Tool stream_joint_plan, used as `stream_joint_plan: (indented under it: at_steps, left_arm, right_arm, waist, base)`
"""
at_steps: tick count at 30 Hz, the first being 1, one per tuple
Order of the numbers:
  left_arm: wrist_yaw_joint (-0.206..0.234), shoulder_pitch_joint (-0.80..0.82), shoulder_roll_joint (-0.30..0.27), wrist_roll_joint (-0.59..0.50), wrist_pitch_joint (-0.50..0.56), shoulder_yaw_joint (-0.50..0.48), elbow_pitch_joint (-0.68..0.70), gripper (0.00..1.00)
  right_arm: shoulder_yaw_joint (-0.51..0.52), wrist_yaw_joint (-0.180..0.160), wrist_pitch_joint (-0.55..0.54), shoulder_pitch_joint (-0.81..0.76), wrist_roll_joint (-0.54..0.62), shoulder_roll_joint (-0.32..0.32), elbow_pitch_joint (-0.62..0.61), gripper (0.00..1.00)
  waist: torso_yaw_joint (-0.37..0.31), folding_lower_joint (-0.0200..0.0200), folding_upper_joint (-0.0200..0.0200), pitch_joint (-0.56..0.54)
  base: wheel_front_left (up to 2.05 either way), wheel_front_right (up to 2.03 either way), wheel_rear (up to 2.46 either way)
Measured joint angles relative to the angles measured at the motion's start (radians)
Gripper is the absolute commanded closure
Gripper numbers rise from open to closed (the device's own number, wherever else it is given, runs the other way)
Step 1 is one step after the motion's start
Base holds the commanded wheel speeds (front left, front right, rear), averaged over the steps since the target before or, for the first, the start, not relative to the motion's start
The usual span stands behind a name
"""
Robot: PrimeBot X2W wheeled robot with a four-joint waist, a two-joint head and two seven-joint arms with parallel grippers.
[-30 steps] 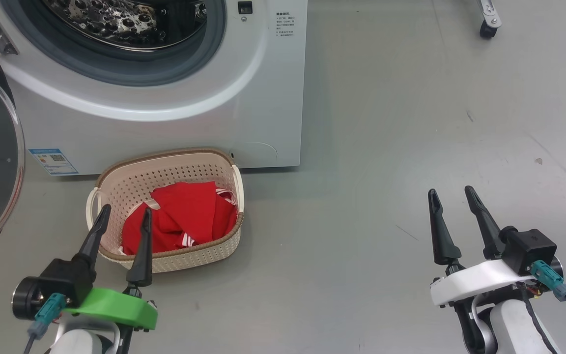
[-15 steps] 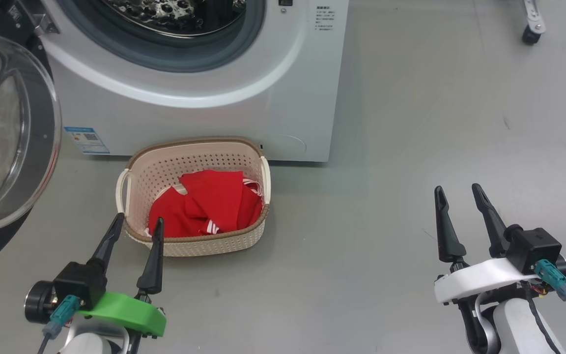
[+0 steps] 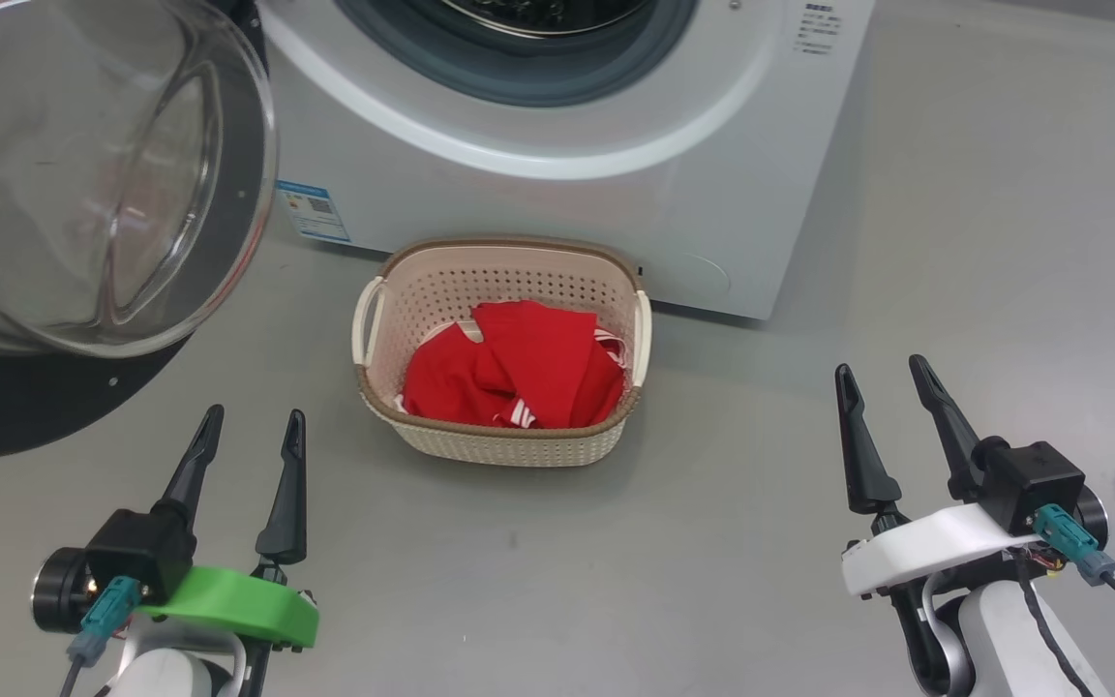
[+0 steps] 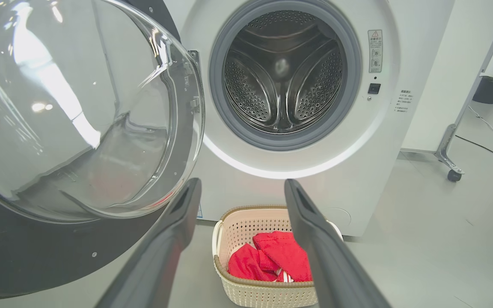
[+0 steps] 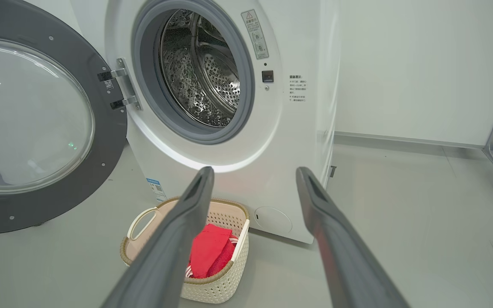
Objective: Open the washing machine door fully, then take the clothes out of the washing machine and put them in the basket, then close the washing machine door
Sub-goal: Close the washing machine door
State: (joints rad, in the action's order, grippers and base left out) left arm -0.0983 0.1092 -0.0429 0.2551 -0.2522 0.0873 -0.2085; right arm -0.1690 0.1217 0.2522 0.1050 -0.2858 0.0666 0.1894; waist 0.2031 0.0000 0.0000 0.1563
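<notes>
**Now: both grippers wide and empty; clothes in basket, door open**

Obs. 1: the left gripper [image 3: 256, 414] has its jaws spread wide. Nothing sits between its fingers and it touches nothing. It hangs over bare floor [image 3: 761, 542], near the front-left corner of the basket [image 3: 509, 450] but apart from it.

Obs. 2: the right gripper [image 3: 880, 366] is likewise wide and empty, over floor well to the right of the basket.

Obs. 3: the basket sits on the floor just in front of the washing machine [image 3: 567, 194], below its opening. The clothes [image 3: 519, 373] lie inside it: red fabric, bunched, with white stripe trim showing at the front and right edges. The pile stays below the brown rim.

Obs. 4: the washing machine door [image 3: 83, 174] stands swung out to the left on its hinge [image 5: 122, 87], with the clear glass bowl bulging toward the robot inside a black rim.

Obs. 5: in the left wrist view the drum [image 4: 283, 72] shows bare perforated steel inside the grey seal [image 4: 218, 85].

Obs. 6: a blue sticker [image 3: 314, 208] sits low on the machine front, between door and basket.
</notes>
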Motion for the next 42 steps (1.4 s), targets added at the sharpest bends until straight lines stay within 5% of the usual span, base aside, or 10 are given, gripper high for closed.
stream_joint_plan:
  at_steps: [23,42]
  left_arm:
    - [0.024,-0.005,0.003,0.0,0.0,0.005,0.026,0.0]
    - [0.031,-0.033,0.003,-0.002,0.0,-0.016,0.053,0.0]
  right_arm:
    - [-0.044,0.0,0.0,0.002,0.0,-0.001,0.035,0.0]
    - [-0.063,0.0,0.0,0.003,-0.013,-0.005,0.047,0.0]
  waist:
    - [0.299,0.0,0.0,-0.057]
    - [0.316,0.0,0.0,-0.089]
  base:
    - [0.0,0.0,0.0]
    - [0.0,0.0,0.0]
